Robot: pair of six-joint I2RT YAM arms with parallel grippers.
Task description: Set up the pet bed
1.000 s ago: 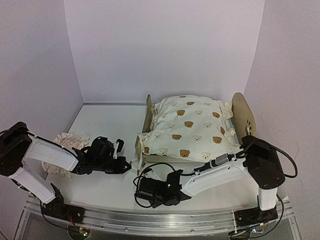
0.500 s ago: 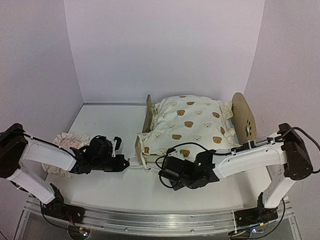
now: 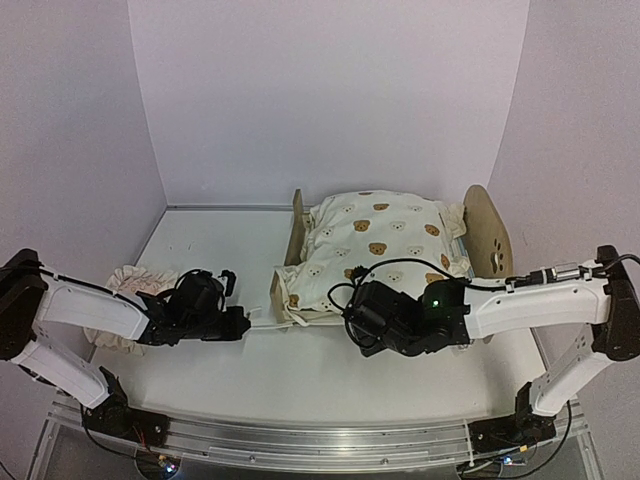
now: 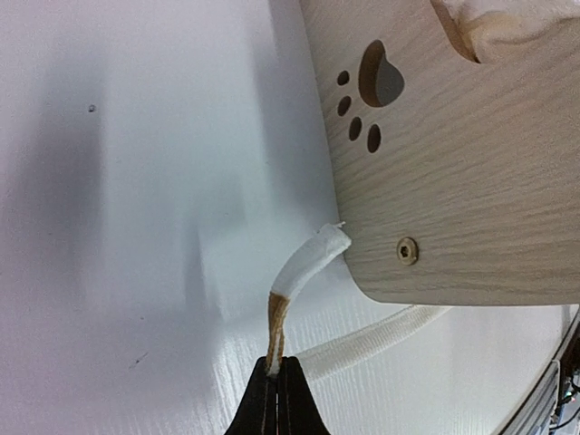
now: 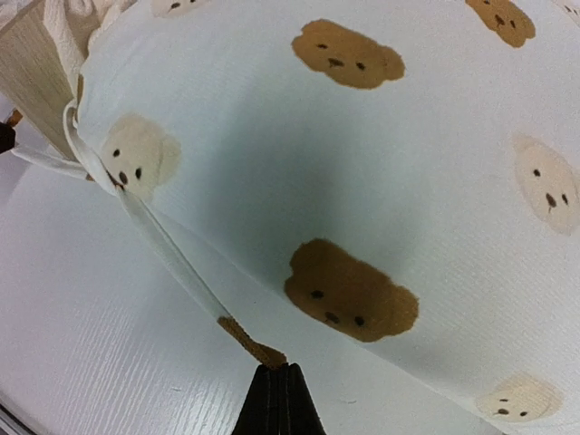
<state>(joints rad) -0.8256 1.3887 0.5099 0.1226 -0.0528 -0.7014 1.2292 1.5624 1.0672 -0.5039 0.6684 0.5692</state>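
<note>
The pet bed [image 3: 487, 240] is a light plywood frame at centre right, its paw-cut footboard [image 3: 283, 290] [image 4: 453, 154] toward the left. A cream bear-print quilt [image 3: 385, 245] [image 5: 362, 154] lies puffed over it. My left gripper [image 3: 243, 325] [image 4: 278, 364] is shut on the brown tip of a white quilt tie [image 4: 304, 272] just outside the footboard's corner. My right gripper [image 3: 350, 318] [image 5: 279, 367] is at the quilt's near edge, shut on the brown end of another tie [image 5: 172, 258] that runs back to the quilt's corner.
A pinkish ruffled pillow [image 3: 135, 285] lies on the table at far left, behind my left arm. The white tie in my left gripper runs to the bed's corner. Walls close the table on three sides.
My right arm has swung from the table's front centre rightward and back to the quilt's near edge, carrying its tie. My left gripper has drawn slightly left with its tie.
</note>
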